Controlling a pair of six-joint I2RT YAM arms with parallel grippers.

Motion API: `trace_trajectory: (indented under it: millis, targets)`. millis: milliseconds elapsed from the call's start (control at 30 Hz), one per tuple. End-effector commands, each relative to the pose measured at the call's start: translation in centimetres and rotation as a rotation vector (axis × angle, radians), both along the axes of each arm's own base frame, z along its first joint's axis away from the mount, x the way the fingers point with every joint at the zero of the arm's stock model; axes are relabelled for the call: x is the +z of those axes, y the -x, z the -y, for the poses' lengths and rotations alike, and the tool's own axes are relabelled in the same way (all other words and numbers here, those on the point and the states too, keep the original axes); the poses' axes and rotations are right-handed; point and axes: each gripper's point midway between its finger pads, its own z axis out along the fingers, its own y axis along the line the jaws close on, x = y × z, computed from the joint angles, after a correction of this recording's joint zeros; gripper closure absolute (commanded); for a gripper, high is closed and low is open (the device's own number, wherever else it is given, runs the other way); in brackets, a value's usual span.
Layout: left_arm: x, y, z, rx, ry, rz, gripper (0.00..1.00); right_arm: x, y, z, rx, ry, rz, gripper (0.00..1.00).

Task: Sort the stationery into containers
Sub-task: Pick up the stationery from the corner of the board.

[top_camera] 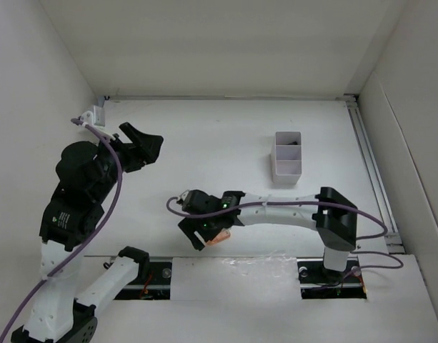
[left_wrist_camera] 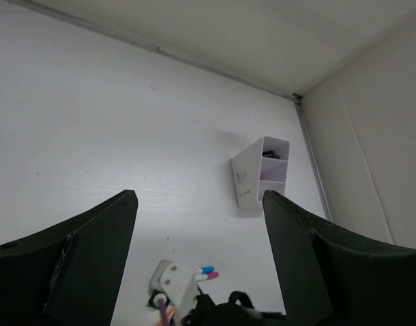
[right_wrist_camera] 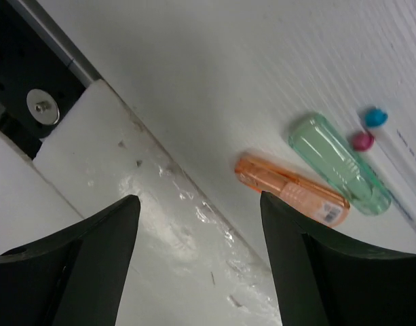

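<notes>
We show the right end effector [right_wrist_camera: 194, 231], spread and empty, low beside the orange marker [right_wrist_camera: 292, 190] and green marker [right_wrist_camera: 340, 164], well apart from the box [top_camera: 288, 158], presumably to pick one; the left end effector [left_wrist_camera: 197, 204] hangs open, unused.
</notes>
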Motion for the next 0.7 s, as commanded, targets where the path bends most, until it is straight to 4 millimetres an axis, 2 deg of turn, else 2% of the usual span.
trace_trajectory:
  millis: [0,33,100,200,333,433,500,533,667]
  targets:
    - [2.9,0.8,-0.8,0.026,0.017,0.066,0.28,0.2,-0.8,-1.2,0.094,0.062,0.144,0.22]
    - [3.7,1.1,-0.9,0.027,0.024,0.085,0.28,-0.2,-1.1,-1.2,0.120,0.085,0.161,0.22]
    - [3.5,1.2,-1.2,0.038,0.018,0.074,0.28,-1.5,-1.4,-0.9,0.137,0.142,0.191,0.21]
    - [4.0,1.4,-1.2,0.039,0.022,0.085,0.28,-1.7,-2.0,-1.0,0.157,0.165,0.219,0.21]
    - [4.0,1.7,-1.3,0.039,0.022,0.085,0.28,-3.3,-1.5,-0.9,0.206,0.195,0.193,0.21]
    - [3.9,1.7,-1.4,0.037,0.013,0.088,0.28,-3.5,-1.7,-1.6,0.214,0.181,0.203,0.21]
    - [3.7,1.9,-1.4,0.037,0.013,0.087,0.28,-4.3,-1.6,-1.7,0.228,0.194,0.193,0.21]
    - [3.7,1.9,-1.4,0.037,0.013,0.087,0.28,-4.0,-1.7,-2.0,0.227,0.184,0.196,0.21]
    - [3.5,2.0,-1.5,0.037,0.013,0.086,0.28,-4.8,-1.7,-1.8,0.239,0.204,0.193,0.21]
